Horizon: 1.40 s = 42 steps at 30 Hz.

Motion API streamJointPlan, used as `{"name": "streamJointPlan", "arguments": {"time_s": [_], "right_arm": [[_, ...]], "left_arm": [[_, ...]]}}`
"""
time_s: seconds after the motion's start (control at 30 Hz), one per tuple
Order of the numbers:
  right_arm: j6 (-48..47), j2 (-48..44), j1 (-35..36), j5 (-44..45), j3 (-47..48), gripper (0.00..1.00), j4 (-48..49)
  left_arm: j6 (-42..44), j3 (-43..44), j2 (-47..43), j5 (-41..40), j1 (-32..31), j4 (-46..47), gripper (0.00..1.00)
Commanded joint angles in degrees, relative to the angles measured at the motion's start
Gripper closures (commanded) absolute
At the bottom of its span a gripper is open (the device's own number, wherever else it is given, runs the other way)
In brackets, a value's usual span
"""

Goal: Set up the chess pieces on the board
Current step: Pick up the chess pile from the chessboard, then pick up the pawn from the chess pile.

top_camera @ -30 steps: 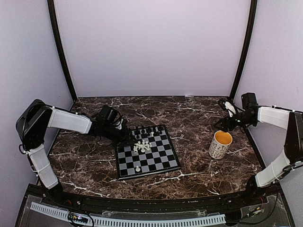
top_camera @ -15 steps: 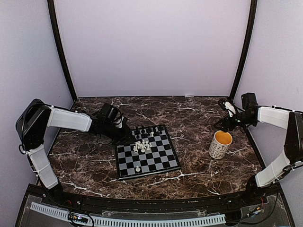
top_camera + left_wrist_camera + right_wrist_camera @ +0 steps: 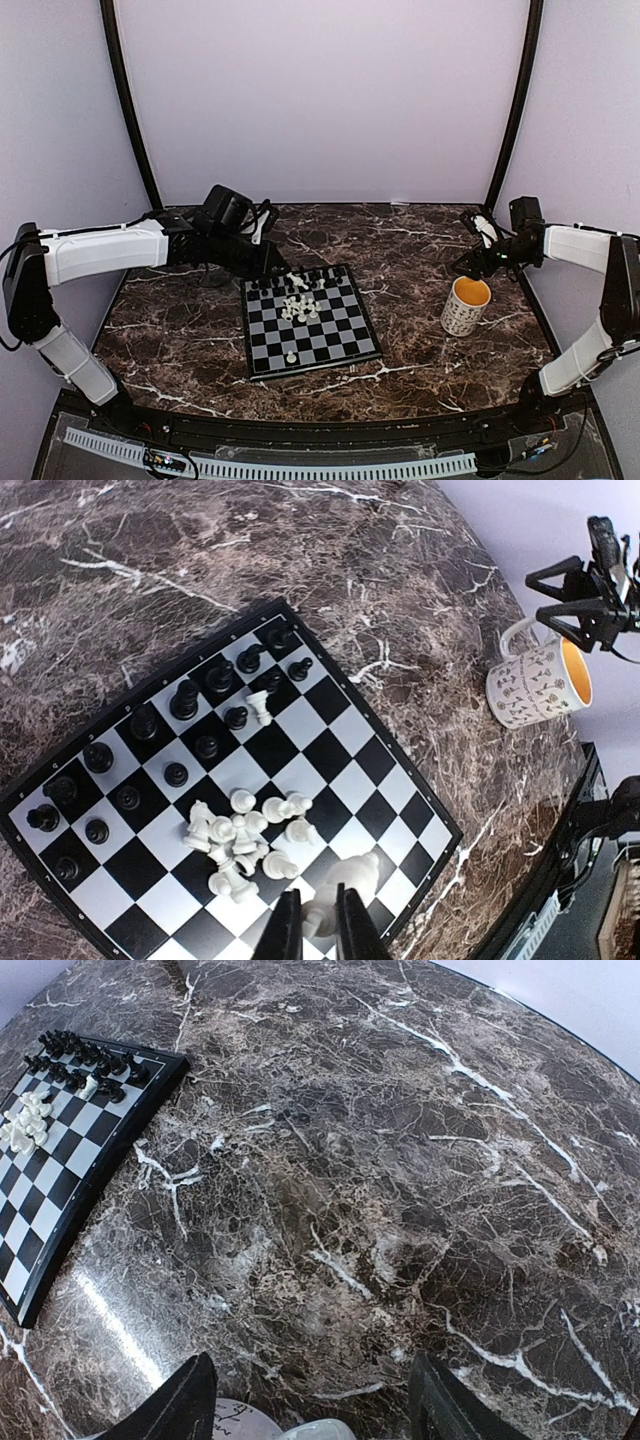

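**Left arm lifts a white chessman off the board**

Top view: The left claw now hangs over the far-left corner of the board. A second ago it was down low at that corner with the arm folded near the worktop; since then the arm has risen and stretched out. The white pieces lie heaped near the board's middle, the black pieces stand along its far edge, and one lone white man sits near the front. The right claw hovers above the mug, where it was before.

Left wrist view: The left claw is pressed narrowly together, pinching a white piece between its fingers above the board. The white heap lies just below it, and the black men fill the two far rows. The mug stands off the board, under the right claw.

Right wrist view: The right claw is spread wide and holds nothing. The mug's rim shows between its fingers, and the board lies well apart at the left.
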Motion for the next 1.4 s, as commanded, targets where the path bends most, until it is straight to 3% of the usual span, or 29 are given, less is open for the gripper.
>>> {"name": "streamJointPlan", "arguments": {"time_s": [0.0, 0.37, 0.67, 0.87, 1.07, 1.23, 1.37], "right_arm": [[-0.25, 0.45, 0.39, -0.09, 0.62, 0.33, 0.08], [-0.51, 0.63, 0.84, 0.09, 0.6, 0.32, -0.01], [-0.6, 0.59, 0.93, 0.19, 0.61, 0.31, -0.1], [0.73, -1.1, 1.19, -1.71, 2.58, 0.32, -1.71], [13.29, -4.35, 7.18, -10.67, 8.22, 0.31, 0.8], [28.42, 1.1, 11.7, -21.47, 12.93, 0.32, 3.77], [45.51, 5.18, 15.32, -27.26, 14.69, 0.33, 13.59]], "left_arm": [[8.62, 1.27, -2.43, -4.7, -4.12, -4.97, 0.93], [25.65, 1.96, -0.51, -19.81, -18.53, -11.23, 0.94], [28.72, 2.65, 3.28, -23.9, -23.56, -11.84, 0.95], [25.46, 2.31, 2.33, -24.84, -23.91, -9.27, 0.97], [13.15, 2.66, -0.83, -25.78, -19.9, -4.89, 0.99], [3.38, -5.47, -9.44, -20.06, -13.34, 14.77, 1.0], [0.27, -9.45, -12.15, -19.51, -12.97, 28.85, 1.0]]}}
